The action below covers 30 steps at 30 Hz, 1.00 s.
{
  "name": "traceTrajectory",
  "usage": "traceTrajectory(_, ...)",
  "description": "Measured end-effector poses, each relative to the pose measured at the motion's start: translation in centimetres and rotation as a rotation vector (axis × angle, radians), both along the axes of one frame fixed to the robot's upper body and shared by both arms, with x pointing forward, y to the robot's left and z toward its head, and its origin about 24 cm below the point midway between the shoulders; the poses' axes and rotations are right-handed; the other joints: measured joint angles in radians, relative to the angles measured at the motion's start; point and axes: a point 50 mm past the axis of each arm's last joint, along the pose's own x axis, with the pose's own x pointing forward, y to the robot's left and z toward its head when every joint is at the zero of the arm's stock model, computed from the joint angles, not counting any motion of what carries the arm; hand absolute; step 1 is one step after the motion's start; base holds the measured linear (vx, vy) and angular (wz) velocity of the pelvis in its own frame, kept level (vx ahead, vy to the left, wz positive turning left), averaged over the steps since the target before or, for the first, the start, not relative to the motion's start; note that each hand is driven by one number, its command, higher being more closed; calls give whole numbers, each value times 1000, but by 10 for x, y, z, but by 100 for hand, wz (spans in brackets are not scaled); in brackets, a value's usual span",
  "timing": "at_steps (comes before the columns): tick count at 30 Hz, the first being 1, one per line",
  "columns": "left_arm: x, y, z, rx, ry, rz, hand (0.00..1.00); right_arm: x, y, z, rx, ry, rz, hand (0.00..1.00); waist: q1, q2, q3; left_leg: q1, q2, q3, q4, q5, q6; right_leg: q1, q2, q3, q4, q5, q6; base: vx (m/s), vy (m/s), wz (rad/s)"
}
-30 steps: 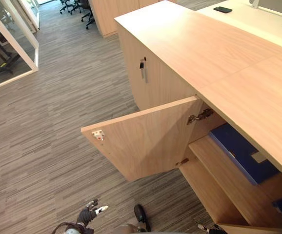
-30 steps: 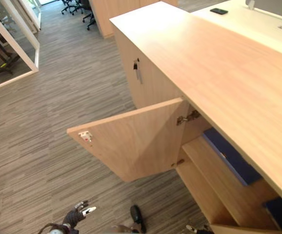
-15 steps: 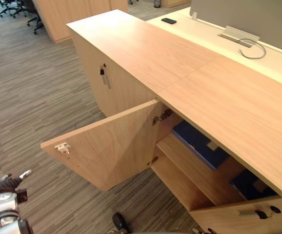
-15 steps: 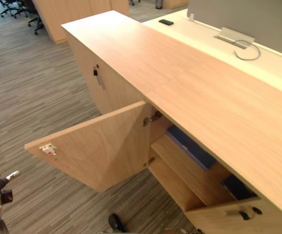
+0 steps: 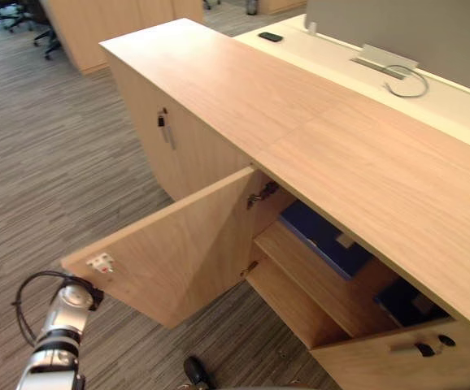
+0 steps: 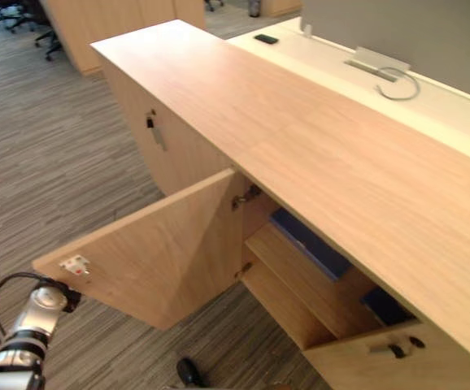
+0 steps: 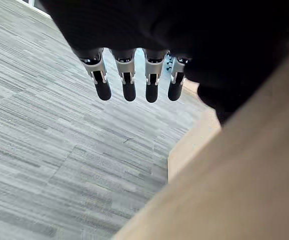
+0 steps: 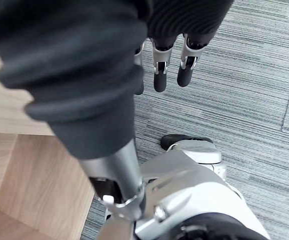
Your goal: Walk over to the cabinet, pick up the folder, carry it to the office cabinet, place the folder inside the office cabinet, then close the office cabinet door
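The office cabinet point(image 5: 243, 89) stands with one door point(image 5: 178, 252) swung wide open. A blue folder point(image 5: 324, 240) lies flat on its upper shelf, and no hand is near it. My left arm comes up from the lower left to the door's outer edge, under the white catch point(image 5: 99, 262). My left hand point(image 7: 129, 87) has straight fingers over the carpet, with the door's wooden face point(image 7: 234, 190) right beside it. My right hand point(image 8: 159, 75) hangs low above the floor with relaxed fingers and holds nothing.
A second blue item point(image 5: 406, 302) sits deeper in the cabinet, behind a partly open door with a dark handle point(image 5: 426, 349). The left-hand cabinet door has a key point(image 5: 163, 126). A phone point(image 5: 270, 36) and a cable point(image 5: 406, 81) lie on the desk behind. Striped carpet point(image 5: 64, 162) stretches left.
The camera has swung right along the cabinet. My left arm has risen from low near the floor to the open door's outer edge.
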Motion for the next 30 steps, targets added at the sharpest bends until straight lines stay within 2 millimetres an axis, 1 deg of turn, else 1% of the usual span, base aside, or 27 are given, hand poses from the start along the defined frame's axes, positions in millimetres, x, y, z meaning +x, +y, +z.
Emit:
traceTrajectory(1,-8,-15,-15,13,65,-69,0,2,1,0,2,-5,-8,0,6,0,0,-3,-4,-5,0,0,0,0,-4,-6,0,0,0,-36,17,17)
traceTrajectory(2,-17,-34,-30,18,137,-158,0,4,1,0,-1,-6,-11,0,5,2,0,-12,-10,-16,0,0,1,0,-9,-21,0,1,-1,-37,21,22)
traceTrajectory(3,-21,-44,-37,12,172,-204,0,5,1,0,-2,-8,-12,0,6,3,1,-16,-12,-23,0,0,1,-1,-11,-25,0,2,-1,-33,26,26)
traceTrajectory(4,-31,-68,-52,-14,238,-296,0,8,0,0,-3,-13,-15,0,5,6,8,-20,-17,-30,0,-2,3,-1,-14,-32,0,5,-2,-40,35,16)
traceTrajectory(5,-38,-93,-62,-58,270,-365,0,12,1,0,-1,-24,-31,0,5,6,12,-23,-22,-32,0,-3,5,-2,-18,-33,-2,8,-1,-52,45,15)
traceTrajectory(6,-42,-118,-67,-94,288,-449,0,13,3,0,-3,-26,-44,0,4,7,12,-29,-26,-36,0,-4,6,-3,-21,-38,-5,9,-2,-47,40,8)
traceTrajectory(7,-44,-132,-68,-112,287,-496,0,14,3,0,-4,-28,-48,0,3,8,12,-31,-28,-37,0,-5,7,-4,-22,-40,-6,11,-3,-42,35,5)
traceTrajectory(8,-48,-158,-67,-142,281,-611,0,14,3,-1,-5,-27,-49,0,3,8,14,-34,-30,-37,0,-6,8,-5,-23,-41,-12,16,-3,0,0,0)
traceTrajectory(9,-51,-171,-66,-164,276,-671,0,15,3,-1,-5,-28,-49,0,3,9,16,-34,-31,-37,0,-6,9,-5,-23,-41,-14,18,-3,-29,23,-4)
traceTrajectory(10,-57,-197,-60,-235,264,-799,0,16,4,-1,-8,-30,-53,0,1,11,19,-34,-32,-37,0,-7,10,-5,-23,-40,-16,20,-3,0,0,0)
traceTrajectory(11,-61,-208,-58,-271,259,-860,0,17,4,-1,-9,-32,-54,0,1,12,21,-34,-33,-37,0,-7,10,-5,-23,-40,-17,21,-3,0,0,0)
traceTrajectory(12,-71,-234,-50,-360,244,-968,0,17,4,0,-12,-38,-55,0,-2,15,24,-34,-32,-37,0,-7,10,-5,-22,-39,-19,22,-3,0,0,0)
traceTrajectory(14,-81,-266,-36,-491,211,-1093,0,21,3,0,-21,-50,-60,0,-3,22,33,-35,-26,-39,0,-7,10,-8,-15,-34,-25,25,-3,-22,-10,-12)
traceTrajectory(15,-83,-275,-31,-537,199,-1128,0,22,4,0,-20,-54,-62,0,-5,25,36,-37,-24,-41,0,-6,9,-9,-8,-36,-31,29,3,-25,-19,-13)
traceTrajectory(17,-86,-279,-29,-573,205,-1146,0,21,4,0,-18,-55,-78,0,-12,32,33,-36,-14,-43,0,-3,7,-8,0,-37,-32,30,4,-30,-39,-1)
traceTrajectory(18,-87,-281,-28,-593,213,-1153,0,21,4,0,-18,-56,-88,0,-19,38,31,-36,-10,-45,0,-2,6,-8,4,-38,-33,30,4,-24,-47,0)
traceTrajectory(21,-90,-284,-26,-650,225,-1154,0,21,1,1,-25,-62,-96,0,-21,52,37,-37,-9,-45,0,-2,6,-8,5,-37,-36,30,4,-11,-18,-2)
traceTrajectory(24,-91,-282,-27,-700,235,-1128,0,23,1,1,-23,-66,-89,0,-22,52,40,-37,-9,-44,0,-2,6,-11,6,-27,-39,31,6,-10,-10,-8)
traceTrajectory(26,-92,-280,-27,-753,239,-1086,0,23,1,1,-20,-70,-97,0,-24,51,40,-36,-8,-40,0,-2,6,-14,6,-20,-41,31,7,-13,-9,-9)
traceTrajectory(28,-91,-275,-29,-837,229,-987,0,26,2,1,-21,-71,-66,0,-34,50,41,-33,-6,-34,0,-2,6,-15,8,-12,-45,32,6,-20,-13,-12)
traceTrajectory(30,-87,-269,-31,-881,203,-887,0,26,2,1,-20,-75,-73,0,-33,50,40,-32,-1,-23,0,-4,4,-23,13,10,-49,34,6,-22,-16,-22)
